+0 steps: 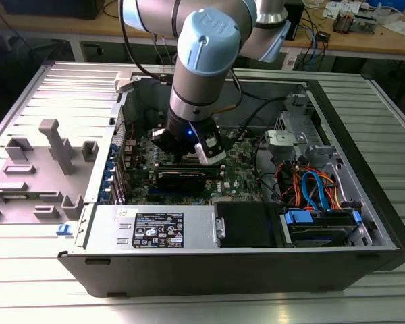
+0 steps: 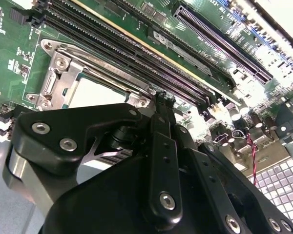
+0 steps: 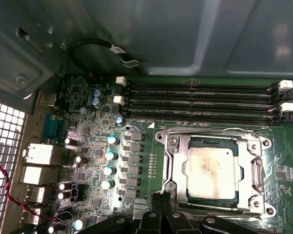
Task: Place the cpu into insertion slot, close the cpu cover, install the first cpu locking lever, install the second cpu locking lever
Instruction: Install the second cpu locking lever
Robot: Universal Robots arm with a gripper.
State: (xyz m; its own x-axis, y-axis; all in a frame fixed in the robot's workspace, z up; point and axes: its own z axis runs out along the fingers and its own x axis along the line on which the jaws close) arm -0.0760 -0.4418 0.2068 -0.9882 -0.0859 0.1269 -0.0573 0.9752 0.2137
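Note:
The cpu, a silver-grey square chip, lies in the insertion slot on the green board. The cpu cover, a thin silver frame, lies flat around it. A thin metal locking lever runs along the socket side nearest the memory slots, and it also shows as a rod in the second wrist view. My gripper is shut, its black fingers pressed together with nothing visible between them. Its tip sits at the socket's corner by the lever's end. In the exterior view the gripper is low inside the case.
Long black memory slots run beside the socket. Capacitors and rear ports stand past its other side. The open case holds a power supply, a drive bay with orange and blue cables and the case wall.

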